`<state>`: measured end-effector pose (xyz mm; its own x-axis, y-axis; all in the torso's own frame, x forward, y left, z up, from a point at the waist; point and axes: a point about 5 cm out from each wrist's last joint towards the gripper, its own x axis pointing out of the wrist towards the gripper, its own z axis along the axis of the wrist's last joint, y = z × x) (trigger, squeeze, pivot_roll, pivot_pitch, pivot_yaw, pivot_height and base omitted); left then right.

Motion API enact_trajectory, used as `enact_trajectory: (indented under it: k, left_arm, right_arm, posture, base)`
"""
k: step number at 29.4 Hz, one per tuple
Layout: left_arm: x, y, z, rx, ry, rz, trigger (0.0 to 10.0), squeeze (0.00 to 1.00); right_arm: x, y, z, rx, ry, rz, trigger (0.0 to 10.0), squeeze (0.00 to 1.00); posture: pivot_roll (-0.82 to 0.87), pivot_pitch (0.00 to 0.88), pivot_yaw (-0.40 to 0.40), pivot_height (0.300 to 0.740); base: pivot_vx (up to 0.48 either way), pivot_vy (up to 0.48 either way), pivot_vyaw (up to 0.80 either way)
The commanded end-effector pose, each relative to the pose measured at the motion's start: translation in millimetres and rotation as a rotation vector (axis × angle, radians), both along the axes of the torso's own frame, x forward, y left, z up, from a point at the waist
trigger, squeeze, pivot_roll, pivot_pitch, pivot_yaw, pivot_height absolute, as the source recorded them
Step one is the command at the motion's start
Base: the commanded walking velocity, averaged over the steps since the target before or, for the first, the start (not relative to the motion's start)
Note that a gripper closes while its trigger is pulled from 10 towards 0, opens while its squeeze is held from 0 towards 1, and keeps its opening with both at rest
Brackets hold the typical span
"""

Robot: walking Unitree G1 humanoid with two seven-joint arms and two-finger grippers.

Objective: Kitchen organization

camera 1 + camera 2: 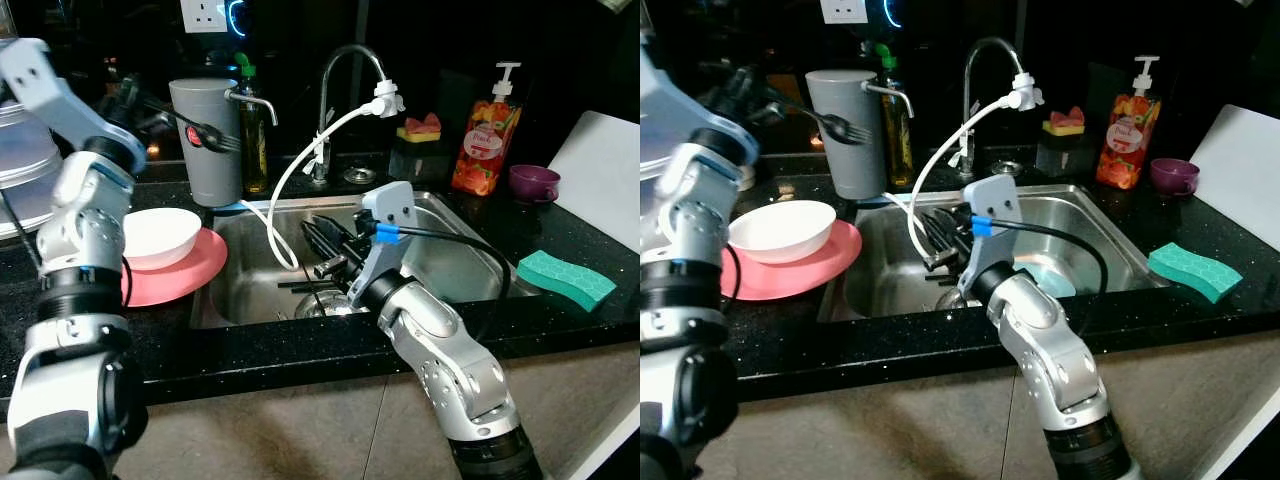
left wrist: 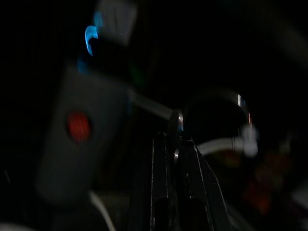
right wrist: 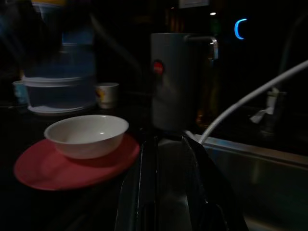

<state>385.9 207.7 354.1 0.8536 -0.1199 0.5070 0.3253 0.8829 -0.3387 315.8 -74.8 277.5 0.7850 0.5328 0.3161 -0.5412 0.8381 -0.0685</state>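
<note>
left gripper (image 1: 790, 105) holds a fork (image 1: 835, 124) beside the grey canister (image 1: 845, 130); right gripper (image 1: 330, 245), fingers narrowly apart, is held above the sink (image 1: 455, 225).

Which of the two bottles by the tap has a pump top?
The orange soap bottle right of the faucet, with a white pump; the dark bottle behind the grey canister has a green cap.

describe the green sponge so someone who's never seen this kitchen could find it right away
Start at the steel sink set in the black counter and go toward the robot's right, past the basin's rim. The green sponge lies flat on the counter there, nearer the front edge than the purple cup. It is the one teal rectangular block with a textured top.
</note>
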Motion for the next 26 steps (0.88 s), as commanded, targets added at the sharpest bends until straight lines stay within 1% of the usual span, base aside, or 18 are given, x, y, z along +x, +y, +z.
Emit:
enact_trajectory:
  k: [1,3,4,5,8,11,12,13,14,15,16,17,18,21,22,23,24,26]
  left_arm:
    - [1.3,-6.3,-7.5,-0.003,0.041,-0.038,10.0,0.00]
    - [4.1,-16.9,-23.3,-0.022,0.104,-0.089,10.0,0.00]
    - [5.2,-25.3,-36.5,-0.016,0.156,-0.118,10.0,0.00]
    - [5.2,-25.3,-36.5,-0.016,0.156,-0.118,10.0,0.00]
    - [8.2,-34.4,-50.7,-0.009,0.204,-0.139,10.0,0.00]
    - [14.6,-48.3,-63.9,-0.023,0.262,-0.177,10.0,0.00]
    - [14.6,-48.3,-63.9,-0.023,0.262,-0.177,10.0,0.00]
    - [17.8,-54.7,-69.4,-0.020,0.286,-0.185,10.0,0.00]
    - [17.8,-54.7,-69.4,-0.020,0.286,-0.185,10.0,0.00]
    - [19.6,-58.7,-72.6,-0.017,0.301,-0.188,10.0,0.00]
    - [24.2,-70.3,-82.8,0.006,0.351,-0.204,10.0,0.00]
    - [24.2,-70.3,-82.8,0.006,0.351,-0.204,10.0,0.00]
    - [25.8,-75.5,-87.3,0.016,0.375,-0.212,10.0,0.00]
    - [30.4,-89.7,-103.8,0.051,0.480,-0.204,10.0,0.00]
    - [30.4,-89.7,-103.8,0.051,0.480,-0.204,10.0,0.00]
    - [31.4,-94.8,-109.8,0.050,0.516,-0.203,10.0,0.00]
    - [32.2,-101.6,-116.9,0.030,0.559,-0.206,10.0,0.00]
    - [33.2,-105.9,-122.3,0.004,0.599,-0.196,10.0,0.00]
  right_arm:
    - [1.7,-3.2,-2.0,-0.011,-0.001,-0.025,10.0,0.00]
    - [3.1,-6.6,-3.8,-0.058,-0.008,-0.050,10.0,0.00]
    - [5.0,-10.1,-6.6,-0.080,0.002,-0.073,10.0,0.00]
    - [5.0,-10.1,-6.6,-0.080,0.002,-0.073,10.0,0.00]
    - [9.1,-15.6,-10.2,-0.092,0.027,-0.115,10.0,0.00]
    - [15.7,-22.8,-15.0,-0.112,0.059,-0.186,10.0,0.00]
    - [15.7,-22.8,-15.0,-0.112,0.059,-0.186,10.0,0.00]
    - [18.2,-25.6,-17.1,-0.115,0.076,-0.212,10.0,0.00]
    - [18.2,-25.6,-17.1,-0.115,0.076,-0.212,10.0,0.00]
    - [19.7,-27.3,-18.5,-0.115,0.086,-0.227,10.0,0.00]
    - [22.4,-31.4,-20.8,-0.114,0.106,-0.261,10.0,0.00]
    - [22.4,-31.4,-20.8,-0.114,0.106,-0.261,10.0,0.00]
    - [23.3,-33.2,-21.5,-0.113,0.111,-0.273,10.0,0.00]
    - [24.1,-37.4,-21.9,-0.106,0.119,-0.300,10.0,0.00]
    - [24.1,-37.4,-21.9,-0.106,0.119,-0.300,10.0,0.00]
    - [24.2,-38.6,-21.5,-0.102,0.117,-0.309,10.0,0.00]
    - [23.5,-39.9,-19.8,-0.090,0.106,-0.319,10.0,0.00]
    - [22.3,-40.1,-16.9,-0.077,0.086,-0.321,10.0,0.00]
  posture:
    - [0.01,0.068,0.002,0.740]
    - [0.01,0.068,0.002,0.740]
    - [0.01,0.068,0.002,0.740]
    - [0.01,0.068,0.002,0.740]
    - [0.01,0.067,0.002,0.740]
    - [0.01,0.066,0.004,0.740]
    - [0.01,0.066,0.004,0.740]
    - [0.01,0.066,0.004,0.740]
    - [0.01,0.066,0.004,0.740]
    - [0.01,0.066,0.004,0.740]
    - [0.00,0.070,0.011,0.740]
    - [0.00,0.070,0.011,0.740]
    - [0.00,0.070,0.011,0.740]
    - [-0.01,0.079,0.022,0.740]
    - [-0.01,0.079,0.022,0.740]
    - [-0.01,0.083,0.026,0.740]
    - [-0.02,0.088,0.031,0.740]
    - [-0.02,0.094,0.032,0.740]
  base:
    - [0.000,0.000,0.00]
    - [0.000,0.000,0.00]
    - [0.000,0.000,0.00]
    - [0.000,0.000,0.00]
    - [0.000,0.000,0.00]
    - [0.000,0.000,0.00]
    - [0.000,0.000,0.00]
    - [0.000,0.000,0.00]
    - [0.000,0.000,0.00]
    - [0.000,0.000,0.00]
    - [0.000,0.000,0.00]
    - [0.000,0.000,0.00]
    - [0.000,0.000,0.00]
    - [0.000,0.000,0.00]
    - [0.000,0.000,0.00]
    - [0.000,0.000,0.00]
    - [0.000,0.000,0.00]
    - [0.000,0.000,0.00]
